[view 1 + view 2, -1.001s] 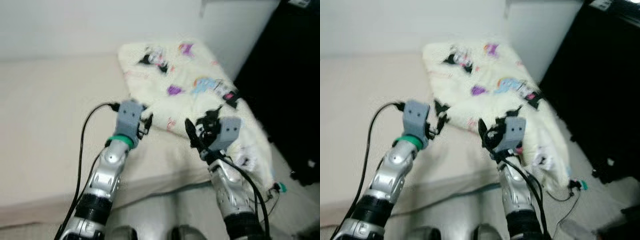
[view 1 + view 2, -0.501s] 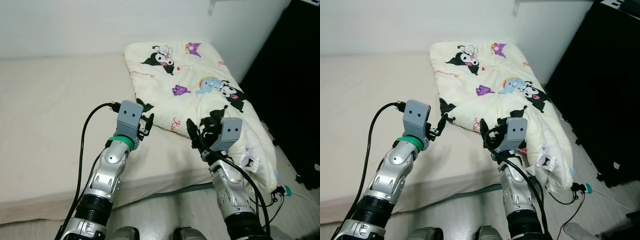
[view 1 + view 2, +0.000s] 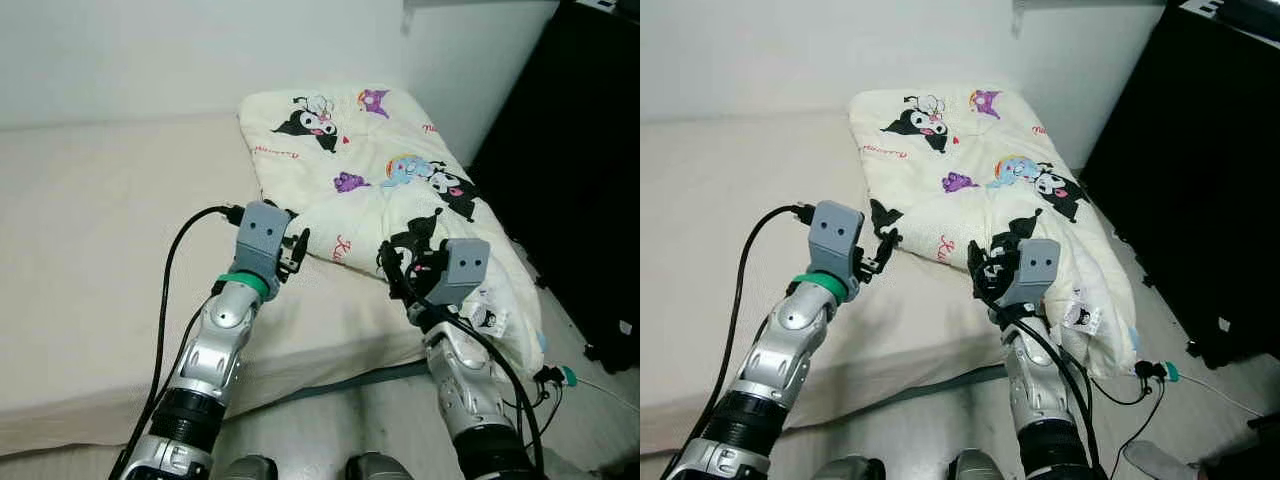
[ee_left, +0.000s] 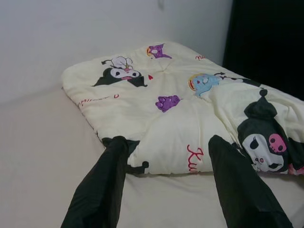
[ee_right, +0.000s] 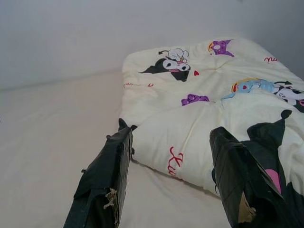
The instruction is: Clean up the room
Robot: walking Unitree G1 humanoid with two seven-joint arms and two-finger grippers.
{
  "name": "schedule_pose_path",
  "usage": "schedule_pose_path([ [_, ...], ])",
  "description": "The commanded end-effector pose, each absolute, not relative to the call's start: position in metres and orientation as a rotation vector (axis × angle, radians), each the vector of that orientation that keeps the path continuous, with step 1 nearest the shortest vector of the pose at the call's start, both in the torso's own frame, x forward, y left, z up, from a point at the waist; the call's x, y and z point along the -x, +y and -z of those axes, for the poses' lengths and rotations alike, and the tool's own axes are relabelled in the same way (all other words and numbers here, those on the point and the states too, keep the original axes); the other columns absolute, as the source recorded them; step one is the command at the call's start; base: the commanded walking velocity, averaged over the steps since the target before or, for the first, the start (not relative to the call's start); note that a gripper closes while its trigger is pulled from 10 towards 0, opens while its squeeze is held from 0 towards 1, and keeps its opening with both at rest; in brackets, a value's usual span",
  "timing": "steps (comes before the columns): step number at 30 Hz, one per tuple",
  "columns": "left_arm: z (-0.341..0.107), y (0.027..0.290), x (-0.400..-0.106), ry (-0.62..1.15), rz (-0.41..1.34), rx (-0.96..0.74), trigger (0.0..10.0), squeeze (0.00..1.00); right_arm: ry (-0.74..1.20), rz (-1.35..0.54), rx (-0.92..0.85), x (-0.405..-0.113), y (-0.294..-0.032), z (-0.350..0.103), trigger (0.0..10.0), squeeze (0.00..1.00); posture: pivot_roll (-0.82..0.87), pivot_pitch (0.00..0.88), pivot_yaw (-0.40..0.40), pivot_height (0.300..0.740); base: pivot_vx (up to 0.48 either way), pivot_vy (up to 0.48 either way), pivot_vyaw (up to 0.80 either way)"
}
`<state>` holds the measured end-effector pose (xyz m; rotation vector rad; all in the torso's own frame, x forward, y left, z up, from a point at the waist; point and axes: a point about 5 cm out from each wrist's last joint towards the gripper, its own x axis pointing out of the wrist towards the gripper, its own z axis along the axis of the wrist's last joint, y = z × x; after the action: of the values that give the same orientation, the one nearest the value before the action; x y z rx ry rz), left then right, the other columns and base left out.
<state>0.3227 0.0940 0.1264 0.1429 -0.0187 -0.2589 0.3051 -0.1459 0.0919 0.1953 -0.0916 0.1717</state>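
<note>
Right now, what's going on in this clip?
The robot stands at the side of a bed with both arms raised toward a cream cartoon-print quilt that lies rumpled on the mattress and spills over the bed's edge on its right. The left end effector is open near the quilt's near edge, and the right end effector is open over the quilt. Neither holds anything yet.
</note>
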Motion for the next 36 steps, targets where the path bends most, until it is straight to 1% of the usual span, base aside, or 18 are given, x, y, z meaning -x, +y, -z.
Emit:
schedule_pose_path([
  [1, -0.119, 0.093, -0.321, 0.008, 0.264, -0.147, 10.0, 0.00, -0.080, -0.157, -0.184, -0.303, -0.149, -0.088, 10.0, 0.00, -0.04, 0.000, 0.023, 0.663, 0.000, 0.000, 0.00],
  [2, -0.119, 0.093, -0.321, 0.008, 0.264, -0.147, 10.0, 0.00, -0.080, -0.157, -0.184, -0.303, -0.149, -0.088, 10.0, 0.00, -0.04, 0.000, 0.023, 0.663, 0.000, 0.000, 0.00],
  [3, -0.118, 0.092, -0.321, 0.008, 0.266, -0.147, 10.0, 0.00, -0.080, -0.155, -0.182, -0.303, -0.150, -0.087, 10.0, 0.00, -0.04, 0.000, 0.022, 0.653, 0.000, 0.000, 0.00],
  [10, -0.119, 0.092, -0.321, 0.006, 0.264, -0.145, 10.0, 0.00, -0.081, -0.150, -0.177, -0.303, -0.151, -0.087, 10.0, 0.00, -0.04, 0.000, 0.022, 0.623, 0.000, 0.000, 0.00],
  [12, -0.119, 0.093, -0.321, 0.005, 0.264, -0.147, 10.0, 0.00, -0.084, -0.147, -0.175, -0.304, -0.152, -0.088, 10.0, 0.00, -0.04, 0.000, 0.023, 0.608, 0.000, 0.000, 0.00],
  [26, -0.119, 0.094, -0.321, 0.007, 0.263, -0.151, 10.0, 0.00, -0.103, -0.135, -0.151, -0.306, -0.160, -0.092, 10.0, 0.00, -0.04, 0.000, 0.027, 0.558, 0.000, 0.000, 0.00],
  [30, -0.120, 0.094, -0.321, 0.008, 0.261, -0.152, 10.0, 0.00, -0.151, -0.135, -0.089, -0.309, -0.168, -0.104, 10.0, 0.00, -0.03, 0.000, 0.030, 0.538, 0.000, 0.000, 0.00],
  [31, -0.120, 0.095, -0.321, 0.009, 0.261, -0.153, 10.0, 0.00, -0.182, -0.125, -0.044, -0.311, -0.176, -0.114, 10.0, 0.00, -0.03, 0.000, 0.032, 0.533, 0.000, 0.000, 0.00],
  [34, -0.120, 0.095, -0.321, 0.009, 0.260, -0.154, 10.0, 0.00, -0.204, -0.117, -0.013, -0.312, -0.181, -0.120, 10.0, 0.00, -0.03, 0.000, 0.032, 0.528, 0.000, 0.000, 0.00],
  [35, -0.119, 0.095, -0.321, 0.010, 0.260, -0.155, 10.0, 0.00, -0.233, -0.094, 0.016, -0.314, -0.190, -0.129, 10.0, 0.00, -0.03, 0.000, 0.033, 0.523, 0.000, 0.000, 0.00],
  [36, -0.119, 0.095, -0.321, 0.010, 0.260, -0.155, 10.0, 0.00, -0.233, -0.094, 0.016, -0.314, -0.190, -0.129, 10.0, 0.00, -0.03, 0.000, 0.033, 0.523, 0.000, 0.000, 0.00],
])
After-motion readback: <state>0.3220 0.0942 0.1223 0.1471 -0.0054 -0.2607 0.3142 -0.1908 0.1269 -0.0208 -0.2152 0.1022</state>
